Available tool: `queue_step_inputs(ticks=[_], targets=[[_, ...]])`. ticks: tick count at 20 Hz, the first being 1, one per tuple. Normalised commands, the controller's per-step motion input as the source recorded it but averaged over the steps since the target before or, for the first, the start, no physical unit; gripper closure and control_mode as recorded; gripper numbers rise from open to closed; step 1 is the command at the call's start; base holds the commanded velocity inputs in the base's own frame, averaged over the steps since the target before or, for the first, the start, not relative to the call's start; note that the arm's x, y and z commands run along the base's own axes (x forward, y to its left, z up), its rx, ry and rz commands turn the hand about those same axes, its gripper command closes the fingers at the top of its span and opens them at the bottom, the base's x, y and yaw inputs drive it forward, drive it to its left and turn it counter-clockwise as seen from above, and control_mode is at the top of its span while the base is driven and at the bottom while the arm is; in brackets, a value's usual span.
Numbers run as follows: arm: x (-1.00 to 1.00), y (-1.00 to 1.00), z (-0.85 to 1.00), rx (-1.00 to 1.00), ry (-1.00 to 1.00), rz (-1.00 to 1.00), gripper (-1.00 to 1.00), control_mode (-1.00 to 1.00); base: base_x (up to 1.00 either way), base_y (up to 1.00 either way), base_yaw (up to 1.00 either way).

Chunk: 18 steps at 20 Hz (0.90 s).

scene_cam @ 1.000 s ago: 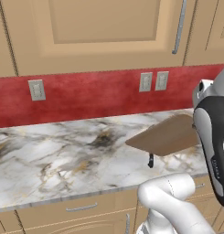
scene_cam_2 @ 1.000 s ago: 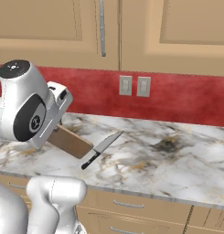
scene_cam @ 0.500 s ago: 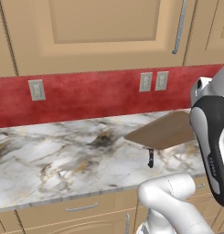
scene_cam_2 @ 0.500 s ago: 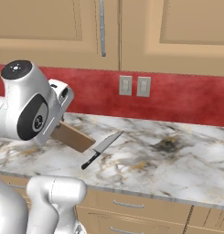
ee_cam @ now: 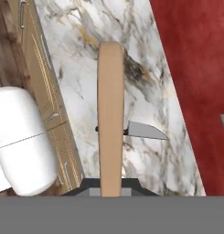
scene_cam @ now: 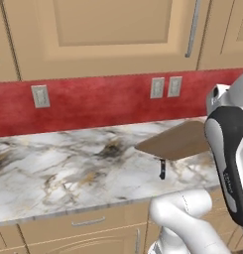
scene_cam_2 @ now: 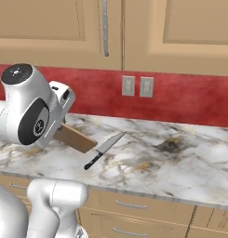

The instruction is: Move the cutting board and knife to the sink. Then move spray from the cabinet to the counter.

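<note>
Setting: a simulated kitchen is showing tan upper cabinets, a red backsplash carrying white wall outlets, and tan drawers running under the worktop.
Counter: the counter is stretching across both base views, its marble veining darkest around a smudge at about 6 o'clock from the middle of the left base view.
Cutting board: the cutting board is hanging clear above the counter, tilted, with its free end reaching toward 9 o'clock in the left base view; in the right base view the cutting board is poking out from under the arm toward 4 o'clock; in the hand view the cutting board is appearing edge-on as a narrow strip running toward 12 o'clock.
Gripper: the gripper is clamping narrowly on the near end of the cutting board, the board's edge sitting between the two dark tips.
Knife: the knife is lying flat on the counter, its tip pointing toward 1 o'clock in the right base view and its black handle toward 7 o'clock; in the hand view the blade is showing at 3 o'clock of the board, which is crossing over the knife; whether board and knife are touching cannot be told.
Arm: the white arm is filling the 9 o'clock side of the right base view.
</note>
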Motion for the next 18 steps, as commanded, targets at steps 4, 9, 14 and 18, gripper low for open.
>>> queue_step_inputs(ticks=[4,9,14,18], targets=[[0.0,0.0,0.0,0.0,0.0,0.0,1.0,1.0,-0.74,0.15,0.16],[0.0,0.0,0.0,0.0,0.0,0.0,1.0,1.0,-0.38,0.73,0.34],[0.0,0.0,0.0,0.0,0.0,0.0,1.0,1.0,-0.03,0.41,0.89],[0.0,0.0,0.0,0.0,0.0,0.0,1.0,1.0,-0.03,0.18,0.98]])
